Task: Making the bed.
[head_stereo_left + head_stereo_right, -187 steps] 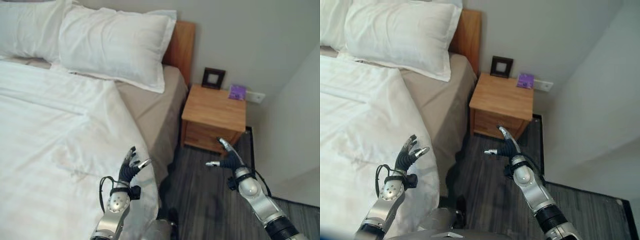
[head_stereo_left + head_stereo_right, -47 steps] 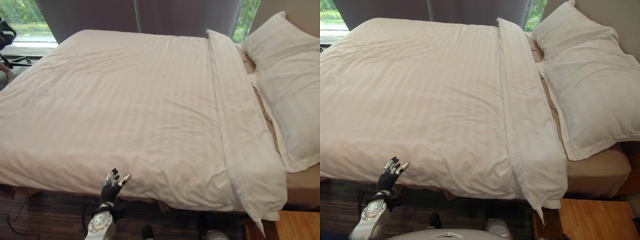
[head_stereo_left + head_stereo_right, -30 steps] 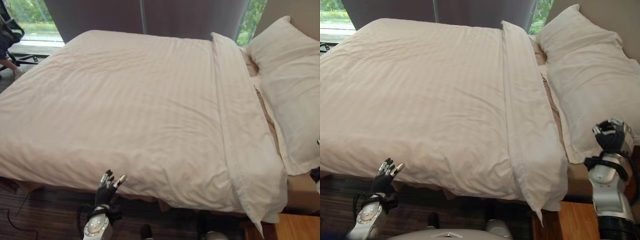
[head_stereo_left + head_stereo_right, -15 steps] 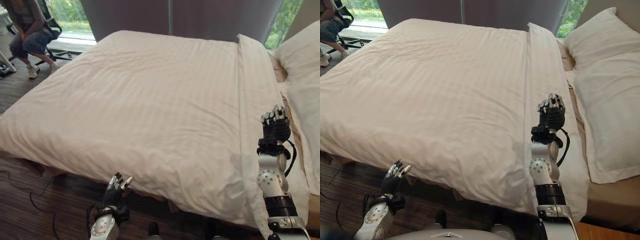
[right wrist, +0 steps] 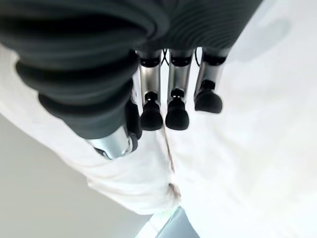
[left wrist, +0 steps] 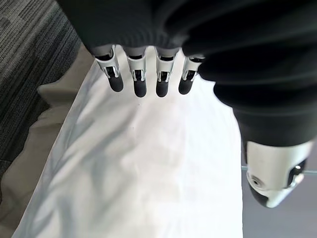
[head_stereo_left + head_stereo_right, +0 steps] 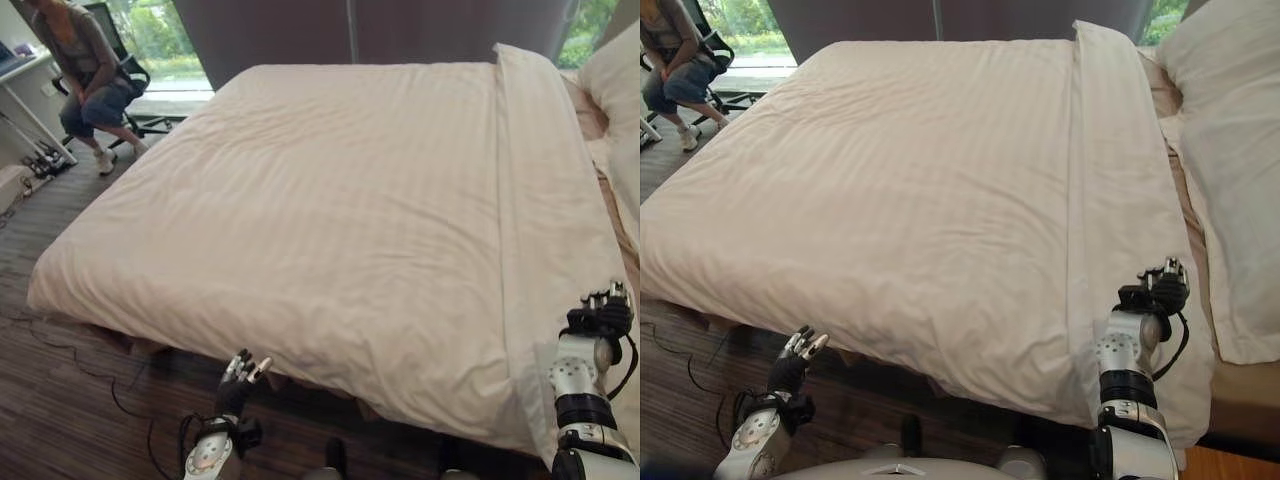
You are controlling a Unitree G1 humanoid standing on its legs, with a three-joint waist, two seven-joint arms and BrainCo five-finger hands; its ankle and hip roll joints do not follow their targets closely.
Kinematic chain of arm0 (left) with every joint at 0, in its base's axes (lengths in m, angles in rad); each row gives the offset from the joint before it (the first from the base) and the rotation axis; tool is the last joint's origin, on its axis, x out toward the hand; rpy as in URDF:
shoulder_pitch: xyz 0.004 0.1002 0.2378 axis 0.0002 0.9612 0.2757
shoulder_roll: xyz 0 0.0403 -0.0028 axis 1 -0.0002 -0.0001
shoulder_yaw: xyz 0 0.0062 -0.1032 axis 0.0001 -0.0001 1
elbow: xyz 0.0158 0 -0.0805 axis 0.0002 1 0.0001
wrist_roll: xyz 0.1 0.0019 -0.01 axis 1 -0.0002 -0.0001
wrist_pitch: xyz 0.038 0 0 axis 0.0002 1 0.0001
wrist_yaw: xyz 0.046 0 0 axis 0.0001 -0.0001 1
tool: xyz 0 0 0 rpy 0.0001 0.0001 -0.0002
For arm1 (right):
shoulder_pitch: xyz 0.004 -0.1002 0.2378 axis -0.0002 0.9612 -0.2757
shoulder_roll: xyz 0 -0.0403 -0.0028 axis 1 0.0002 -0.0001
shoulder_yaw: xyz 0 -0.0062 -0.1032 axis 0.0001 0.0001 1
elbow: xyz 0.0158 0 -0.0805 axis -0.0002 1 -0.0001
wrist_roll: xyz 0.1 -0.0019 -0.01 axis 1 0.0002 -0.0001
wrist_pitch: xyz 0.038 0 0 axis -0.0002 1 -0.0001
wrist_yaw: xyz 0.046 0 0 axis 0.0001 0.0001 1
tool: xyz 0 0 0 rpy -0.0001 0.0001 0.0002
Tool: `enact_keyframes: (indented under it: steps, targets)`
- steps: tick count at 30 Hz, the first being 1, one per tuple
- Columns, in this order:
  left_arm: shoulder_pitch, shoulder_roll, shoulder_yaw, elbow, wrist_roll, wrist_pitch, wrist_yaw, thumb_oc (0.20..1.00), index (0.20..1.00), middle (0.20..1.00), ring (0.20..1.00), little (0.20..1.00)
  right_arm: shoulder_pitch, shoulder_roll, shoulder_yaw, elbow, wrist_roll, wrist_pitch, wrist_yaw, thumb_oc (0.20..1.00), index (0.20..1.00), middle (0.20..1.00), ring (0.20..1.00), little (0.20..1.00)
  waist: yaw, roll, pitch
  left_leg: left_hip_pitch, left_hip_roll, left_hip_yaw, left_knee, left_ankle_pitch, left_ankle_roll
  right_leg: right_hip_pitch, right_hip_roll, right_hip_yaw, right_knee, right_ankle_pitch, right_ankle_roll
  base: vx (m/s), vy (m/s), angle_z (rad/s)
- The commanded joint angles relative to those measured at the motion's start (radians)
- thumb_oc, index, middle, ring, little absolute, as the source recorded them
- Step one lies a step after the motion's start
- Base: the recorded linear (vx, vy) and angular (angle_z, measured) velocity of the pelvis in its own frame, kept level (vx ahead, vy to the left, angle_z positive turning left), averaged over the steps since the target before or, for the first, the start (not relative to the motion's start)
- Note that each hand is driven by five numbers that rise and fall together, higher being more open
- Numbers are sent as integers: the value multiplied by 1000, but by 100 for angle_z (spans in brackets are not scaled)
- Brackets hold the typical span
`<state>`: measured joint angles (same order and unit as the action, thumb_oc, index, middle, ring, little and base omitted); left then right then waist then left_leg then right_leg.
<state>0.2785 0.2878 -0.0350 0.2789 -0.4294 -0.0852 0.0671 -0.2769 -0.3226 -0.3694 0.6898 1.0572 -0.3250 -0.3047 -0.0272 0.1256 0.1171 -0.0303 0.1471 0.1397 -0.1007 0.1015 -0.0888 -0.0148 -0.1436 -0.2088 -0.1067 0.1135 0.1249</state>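
While left hand [image 7: 792, 369] hovers low by duvet [image 7: 330, 210] edge, fingers relaxed, right hand [image 7: 1157, 288] raised over fold, fingers closed, holding nothing

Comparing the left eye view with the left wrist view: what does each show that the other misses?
The left eye view alone takes in the whole bed, the right hand over the folded duvet edge, and a person seated by the window. The left wrist view alone gives a close look at the left hand's straight fingers. Both show the white duvet and dark floor.
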Motion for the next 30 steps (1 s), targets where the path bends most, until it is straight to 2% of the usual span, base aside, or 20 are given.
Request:
enact_keyframes:
  steps: [1, 8, 10, 13, 18, 23, 24, 25, 26, 27, 28, 30]
  targets:
    - [-69, 39, 10, -34, -30, -53, -10, 1000, 1000, 1000, 1000, 1000, -26, -16, -76, 54, -54, 0, -6, 200, 200, 200, 200, 200, -24, -27, 74, 95, -19, 70, 13, -173, 13, 65, -49, 0, 19, -183, -1, -4, 10, -20]
    - [-70, 26, -7, -55, -28, -44, -13, 1000, 1000, 1000, 1000, 1000, 99, 49, -147, 209, -20, 30, -12, 200, 200, 200, 200, 200, -61, -29, 83, 98, -10, 88, 13, -177, 13, 54, -41, 21, 19, -183, -1, -1, -12, -12]
    - [-69, 19, -15, -66, -21, -45, -13, 1000, 1000, 1000, 1000, 1000, 153, 75, -160, 326, -9, 63, -7, 200, 200, 200, 200, 200, -73, -40, 88, 100, -6, 90, 13, -179, 12, 51, -36, 27, 19, -181, -2, -13, -33, -10]
    - [-67, 26, -12, -79, -9, -46, -10, 1000, 1000, 1000, 1000, 1000, 200, 77, -179, 435, -3, 103, 4, 200, 200, 200, 200, 200, -85, -51, 94, 102, -2, 97, 13, -182, 12, 46, -33, 37, 19, -180, -1, -16, -7, -3]
    - [-58, 23, -2, -94, -3, -48, -4, 1000, 1000, 1000, 1000, 1000, 262, 75, -200, 479, -11, 134, 14, 200, 200, 200, 200, 200, -98, -65, 99, 107, 2, 103, 13, -186, 12, 43, -30, 46, 19, -176, 2, -21, 23, -8]
    - [-52, 21, 3, -110, 0, -49, -7, 1000, 1000, 1000, 1000, 1000, 304, 53, -195, 503, -84, 167, 13, 200, 200, 200, 200, 200, -103, -90, 96, 111, 5, 108, 13, -189, 13, 43, -27, 50, 19, -171, 4, -19, 42, -13]
    - [-50, 18, 8, -116, -1, -51, -3, 1000, 1000, 1000, 1000, 1000, 306, 27, -190, 502, -156, 166, -20, 667, 667, 667, 667, 667, -100, -97, 94, 111, 6, 108, 13, -189, 14, 44, -27, 49, 19, -169, 7, -45, 58, -9]
    - [-55, 19, 9, -121, 3, -58, 16, 1000, 1000, 1000, 1000, 1000, 295, -15, -171, 468, -243, 163, -58, 1000, 1000, 1000, 1000, 1000, -95, -110, 90, 110, 6, 105, 13, -189, 15, 44, -26, 48, 19, -165, 9, -43, 51, -8]
    - [-60, 22, 6, -121, -3, -66, 27, 1000, 1000, 1000, 1000, 1000, 288, -53, -148, 422, -326, 173, -79, 1000, 1000, 1000, 1000, 1000, -91, -117, 92, 113, 7, 103, 13, -194, 15, 49, -28, 47, 19, -165, 12, -50, 32, -9]
    - [-61, 21, 7, -121, -2, -66, 27, 1000, 1000, 1000, 1000, 1000, 287, -52, -149, 418, -330, 175, -83, 1000, 1000, 1000, 1000, 1000, -92, -118, 92, 109, 6, 104, 13, -188, 16, 45, -28, 47, 19, -160, 11, -55, 44, -9]
    - [-66, 22, 9, -120, -22, -75, 31, 1000, 1000, 1000, 1000, 1000, 289, -129, -91, 246, -516, 178, -129, 1000, 1000, 1000, 1000, 1000, -88, -129, 89, 115, 6, 104, 13, -192, 18, 50, -30, 49, 19, -160, 14, -57, 48, -5]
    - [-73, 23, 9, -131, -25, -89, 45, 1000, 1000, 1000, 1000, 1000, 299, -184, -62, 50, -715, 189, -188, 1000, 1000, 1000, 1000, 1000, -90, -136, 80, 120, 4, 104, 13, -195, 22, 51, -33, 51, 19, -156, 15, -39, 70, -3]
